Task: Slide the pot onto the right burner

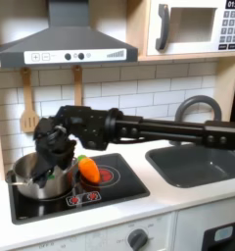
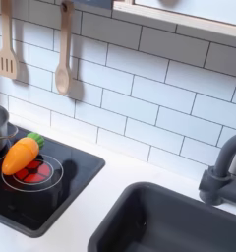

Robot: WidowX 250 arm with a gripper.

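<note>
We count one pot [image 1: 31, 175] and one toy carrot [image 1: 89, 169] beside it on the stovetop [image 1: 115, 189]. The gripper [image 1: 51, 162] sits over the pot; we cannot tell its jaws' state.

Microwave keypad [image 1: 231, 27]: rows of small button marks in the first exterior view, too blurred to read.
Microwave display [image 1: 233, 4]: pale digits stood at the top edge, reading 01:30.
Range hood panel [image 1: 69, 56]: small round controls and a square mark, no readable lettering.
Stove front [image 1: 82, 199]: red marks, no text could be made out.
</note>
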